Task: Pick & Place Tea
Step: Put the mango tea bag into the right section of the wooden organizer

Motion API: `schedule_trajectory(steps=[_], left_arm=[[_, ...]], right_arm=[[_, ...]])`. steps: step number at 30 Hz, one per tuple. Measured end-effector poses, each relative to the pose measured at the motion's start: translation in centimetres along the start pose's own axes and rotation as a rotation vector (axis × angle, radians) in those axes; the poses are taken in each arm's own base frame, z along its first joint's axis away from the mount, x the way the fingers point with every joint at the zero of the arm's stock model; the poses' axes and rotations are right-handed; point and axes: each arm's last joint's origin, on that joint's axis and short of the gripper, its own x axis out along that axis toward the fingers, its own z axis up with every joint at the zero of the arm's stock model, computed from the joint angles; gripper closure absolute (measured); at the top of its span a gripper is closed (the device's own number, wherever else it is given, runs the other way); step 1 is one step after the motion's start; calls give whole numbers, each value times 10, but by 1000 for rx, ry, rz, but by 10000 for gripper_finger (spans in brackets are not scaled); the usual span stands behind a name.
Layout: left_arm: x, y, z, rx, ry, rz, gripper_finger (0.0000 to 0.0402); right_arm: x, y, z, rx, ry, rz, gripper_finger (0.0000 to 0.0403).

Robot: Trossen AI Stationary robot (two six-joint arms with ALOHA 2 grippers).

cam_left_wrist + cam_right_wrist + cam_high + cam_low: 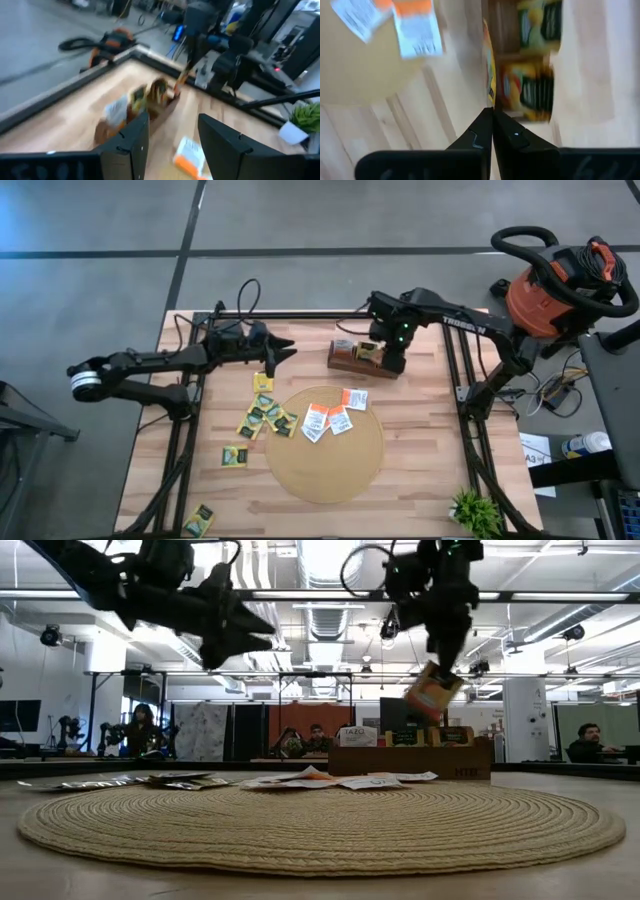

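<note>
Above the wooden box (363, 358), the right gripper (492, 112) pinches an orange sachet (432, 690), poised for lowering into a compartment; the left gripper (172, 132) moves toward the box, fingers spread.

Grey concrete floor (300, 220), orange shop vacuum (555, 285) beside the wooden table (420, 470), ceiling lights (330, 555), seated people (590, 745) behind
</note>
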Motion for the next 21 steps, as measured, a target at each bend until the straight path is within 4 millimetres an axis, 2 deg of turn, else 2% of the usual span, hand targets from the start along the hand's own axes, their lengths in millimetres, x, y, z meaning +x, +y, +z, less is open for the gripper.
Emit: schedule_trajectory(steps=[3, 6, 10, 13, 21], left_arm=[[20, 2, 7, 44, -35, -34, 239], [49, 5, 15, 63, -2, -95, 239], [92, 9, 24, 73, 41, -206, 239], [119, 12, 30, 63, 66, -227, 239], [157, 8, 34, 53, 128, -362, 239]], right_arm=[[-14, 6, 7, -15, -63, -5, 394], [-23, 14, 12, -24, -101, -6, 394], [-25, 23, 13, -25, -107, 0, 394], [-24, 28, 12, -16, -88, 5, 394], [-23, 31, 12, 2, -83, 2, 394]])
